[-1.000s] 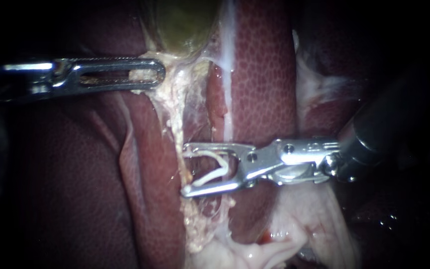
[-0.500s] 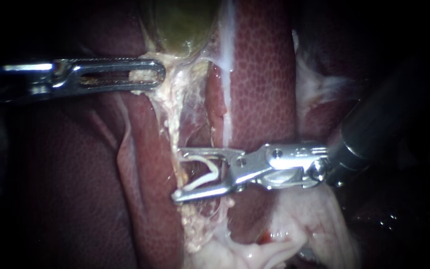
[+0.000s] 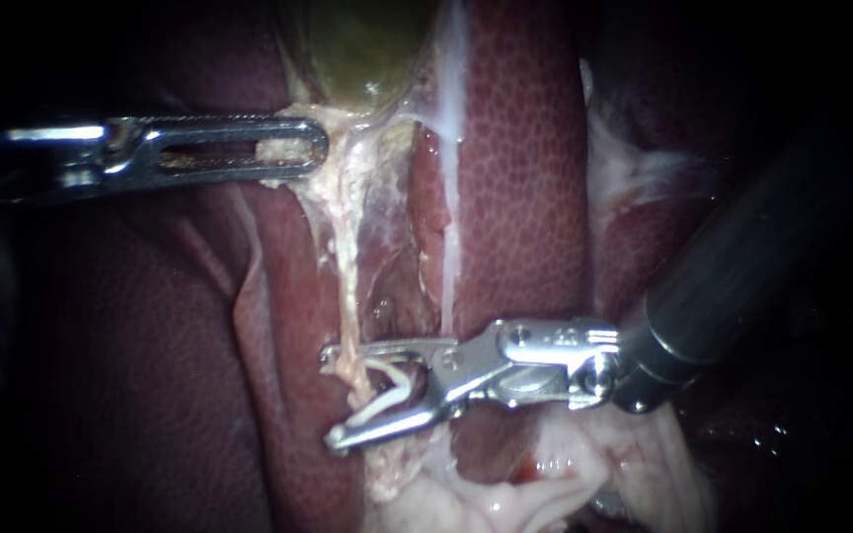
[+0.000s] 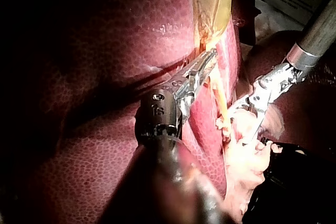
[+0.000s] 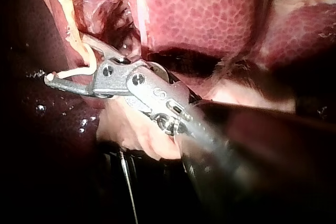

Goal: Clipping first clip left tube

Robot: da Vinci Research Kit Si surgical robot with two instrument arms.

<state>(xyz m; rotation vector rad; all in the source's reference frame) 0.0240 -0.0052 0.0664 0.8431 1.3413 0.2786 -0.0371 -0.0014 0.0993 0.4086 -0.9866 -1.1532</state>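
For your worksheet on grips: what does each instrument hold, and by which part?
Left instrument: pale tissue just under the gallbladder, gripped near the jaw tips. Right instrument: a white clip, its legs against both jaws.

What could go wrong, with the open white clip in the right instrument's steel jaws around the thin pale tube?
First, the thin pale tube lies near the jaw tips of the right instrument, so the white clip might close partly across it or slip off. Second, the left instrument grips pale tissue under the green gallbladder; more pull could tear the tube.
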